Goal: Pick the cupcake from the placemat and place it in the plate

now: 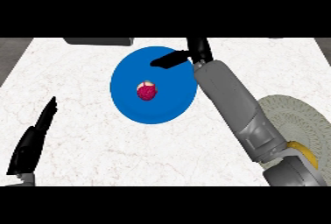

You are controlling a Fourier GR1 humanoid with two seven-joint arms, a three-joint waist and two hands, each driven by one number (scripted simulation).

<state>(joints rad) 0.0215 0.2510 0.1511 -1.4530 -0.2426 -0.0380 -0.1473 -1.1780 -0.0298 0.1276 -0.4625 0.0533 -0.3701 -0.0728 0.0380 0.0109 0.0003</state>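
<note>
At lower left the left hand (pixel 31 142) is held straight-fingered, holding nothing. The cupcake (pixel 147 91) is seen in the blue plate (pixel 168 111) — right hand (pixel 187 54) above its far rim, fingers extended, nothing grasped. The placemat (pixel 294 116) is partly hidden by the forearm.

A kitchen — marbled white counter (pixel 97 144) bearing a blue plate (pixel 169 109).

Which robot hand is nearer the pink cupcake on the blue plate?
Right. The right robot hand hovers over the plate's upper edge, above the cupcake; the left robot hand rests far left.
</note>
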